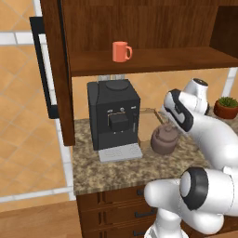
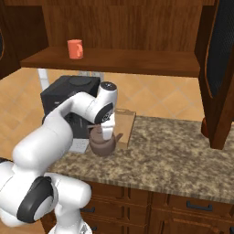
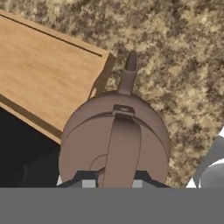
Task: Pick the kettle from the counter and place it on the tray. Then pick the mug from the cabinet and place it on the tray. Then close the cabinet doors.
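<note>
The brown-grey kettle [image 1: 163,139] [image 2: 103,142] [image 3: 113,131] stands on the granite counter [image 1: 121,169] [image 2: 183,151], just in front of the light-wood tray [image 1: 147,122] [image 2: 124,122] [image 3: 43,74]. My gripper [image 3: 114,181] [image 2: 101,130] comes down from above and is shut on the kettle's arched handle, one fingertip on each side. The spout points away from the hand, past the tray's corner. The orange-red mug [image 1: 121,51] [image 2: 75,49] stands on the shelf of the cabinet [image 1: 186,58] [image 2: 137,61]. Both cabinet doors [image 1: 58,69] [image 2: 219,68] stand open.
A large black coffee machine [image 1: 114,111] [image 2: 64,96] stands on the counter just left of the kettle and tray. A potted plant [image 1: 226,108] sits at the far right of the counter. Bare counter stretches to the right of the kettle.
</note>
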Available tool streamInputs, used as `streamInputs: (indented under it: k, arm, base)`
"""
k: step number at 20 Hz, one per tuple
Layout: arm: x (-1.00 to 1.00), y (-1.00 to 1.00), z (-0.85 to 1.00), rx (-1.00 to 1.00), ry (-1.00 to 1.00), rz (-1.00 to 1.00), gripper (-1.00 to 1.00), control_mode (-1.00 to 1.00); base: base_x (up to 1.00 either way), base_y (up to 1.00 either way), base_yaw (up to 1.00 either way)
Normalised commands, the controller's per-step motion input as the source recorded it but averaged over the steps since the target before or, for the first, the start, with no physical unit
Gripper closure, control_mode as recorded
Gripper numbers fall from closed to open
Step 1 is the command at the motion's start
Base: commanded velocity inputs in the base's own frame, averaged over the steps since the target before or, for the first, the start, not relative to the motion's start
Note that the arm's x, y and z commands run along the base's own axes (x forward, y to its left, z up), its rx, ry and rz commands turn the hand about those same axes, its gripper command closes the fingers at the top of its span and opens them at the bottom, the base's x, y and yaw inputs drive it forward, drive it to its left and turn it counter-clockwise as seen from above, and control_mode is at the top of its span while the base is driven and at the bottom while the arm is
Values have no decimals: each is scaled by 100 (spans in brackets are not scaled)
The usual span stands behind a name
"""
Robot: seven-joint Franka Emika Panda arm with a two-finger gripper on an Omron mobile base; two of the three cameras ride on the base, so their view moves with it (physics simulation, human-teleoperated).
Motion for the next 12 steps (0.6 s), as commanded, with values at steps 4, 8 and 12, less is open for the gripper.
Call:
streamInputs:
  k: [4,8,12]
  arm:
    - [13,0,37,-3,-17,-4,100,-100]
    - [32,0,12,0,-5,-1,100,-100]
    - [36,0,1,0,-4,0,100,-100]
  base:
    - [0,0,0]
    - [0,0,0]
    - [0,0,0]
